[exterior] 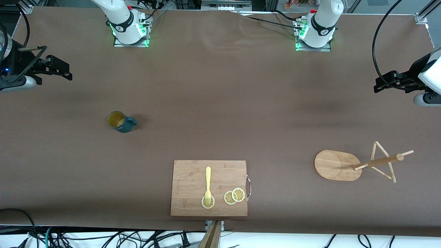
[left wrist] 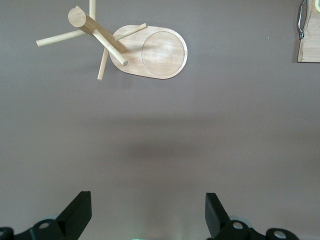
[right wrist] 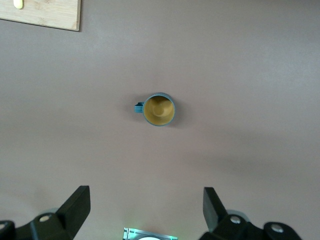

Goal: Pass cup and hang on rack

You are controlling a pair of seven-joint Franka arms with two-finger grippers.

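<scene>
I have two arms, and both wait up in the air at the two ends of the brown bench (exterior: 220, 86).

My right gripper (exterior: 67, 74) hangs over the bench at my right arm's end. Its two black fingers (right wrist: 75, 210) are spread wide apart, and nothing is between them. In my right wrist view I look down on the small dark teal cup with a yellow inside (right wrist: 159, 109). It stands upright on the bench, all by itself, with its mouth up. Its little handle points toward my left arm's end of the bench. The cup is well apart from my right gripper.

My left gripper (exterior: 379, 86) hangs over the bench at my left arm's end. Its fingers (left wrist: 77, 212) are spread wide too, and they hold nothing. In my left wrist view I see the light wooden rack with a flat oval base, a middle post and thin pegs (left wrist: 150, 52). The rack stands on the bench toward my left arm's end, nearer to the front camera than my left gripper. No cup hangs on its pegs.

Between the cup and the rack, close to the front edge of the bench, lies a flat wooden cutting board with a small metal handle (exterior: 193, 179). On it lie a pale yellow fork (exterior: 208, 184) and three round lemon slices (exterior: 234, 196). The fork's tip rests on one slice, and the other two slices overlap each other.
</scene>
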